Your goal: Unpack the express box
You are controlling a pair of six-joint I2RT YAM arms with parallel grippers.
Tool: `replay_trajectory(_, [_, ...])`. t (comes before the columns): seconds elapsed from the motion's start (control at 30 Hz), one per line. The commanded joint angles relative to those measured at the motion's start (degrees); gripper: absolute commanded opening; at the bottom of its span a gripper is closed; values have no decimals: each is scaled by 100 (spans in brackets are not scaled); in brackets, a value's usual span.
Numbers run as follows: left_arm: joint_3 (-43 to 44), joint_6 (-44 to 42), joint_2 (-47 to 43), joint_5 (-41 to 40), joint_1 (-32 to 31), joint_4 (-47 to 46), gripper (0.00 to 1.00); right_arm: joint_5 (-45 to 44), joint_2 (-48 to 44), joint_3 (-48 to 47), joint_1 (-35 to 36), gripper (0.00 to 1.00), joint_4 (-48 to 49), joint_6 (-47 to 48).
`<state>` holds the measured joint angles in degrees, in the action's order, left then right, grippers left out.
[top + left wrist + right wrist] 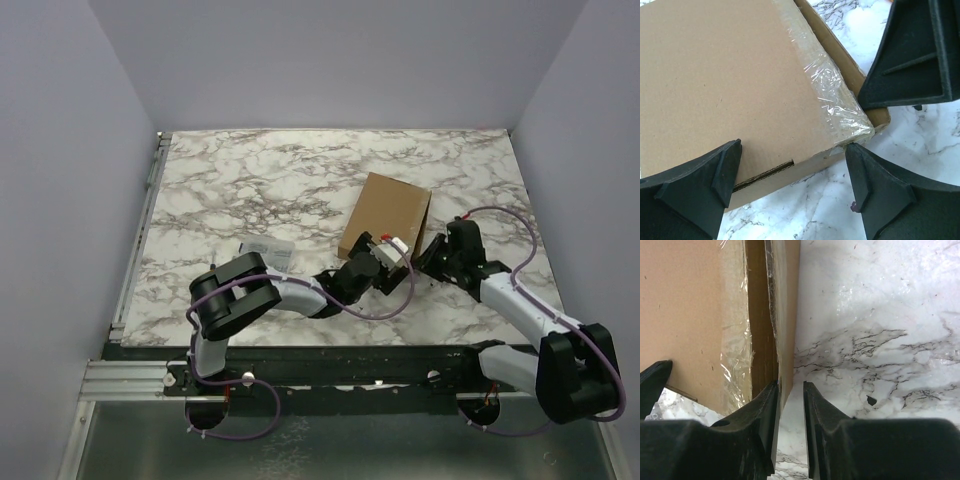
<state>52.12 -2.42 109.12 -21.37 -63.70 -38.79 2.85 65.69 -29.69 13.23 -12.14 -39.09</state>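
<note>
The express box (pixel 386 214) is a flat brown cardboard mailer lying right of the table's middle, its lid down. In the left wrist view the lid (pixel 725 85) has clear tape (pixel 832 92) along its right edge. My left gripper (pixel 792 182) is open wide at the box's near edge, holding nothing; it also shows in the top view (pixel 376 252). My right gripper (pixel 790 390) is at the box's near right corner (pixel 432 252). Its fingers stand a narrow gap apart, astride the end of the box's side wall (pixel 788 315), with the left finger at the slit under the lid.
A clear plastic organizer case (pixel 266 250) lies left of the box, beside the left arm. The right gripper's finger (pixel 912 55) hangs over the box's corner in the left wrist view. Bare marble table (pixel 260 170) lies behind and to the left.
</note>
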Motion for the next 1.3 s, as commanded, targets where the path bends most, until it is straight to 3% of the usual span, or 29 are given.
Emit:
replay_trajectory(0.0, [-261, 833, -99, -58, 297, 702, 92, 231, -218, 324, -319, 28, -576, -119])
replay_trajectory(0.1, [-204, 1034, -214, 161, 297, 1003, 92, 643, -313, 465, -748, 29, -457, -101])
replay_trajectory(0.23, [-97, 1282, -642, 746, 297, 1522, 94, 790, -295, 57, -769, 35, -685, 257])
replay_trajectory(0.37, [460, 1467, -1194, 1566, 329, 2625, 96, 660, -625, -532, -770, 48, -1142, 659])
replay_trajectory(0.47, [886, 1726, -1491, 2316, 678, 3216, 97, 260, -693, -1041, -770, 57, -1383, 998])
replay_trajectory(0.6, [1388, 1755, -1598, 2629, 1337, 3658, 96, -86, -244, -1676, -834, 57, -1278, 1311])
replay_trajectory(0.83, [2449, 1815, -589, 3067, 2115, 4018, 83, 231, 1150, -2556, -1290, 54, -801, 1554])
replay_trajectory(1.27, [4241, 1830, 1042, 3124, 2574, 4385, 81, 669, 2518, -3274, -1498, 51, -423, 1903])
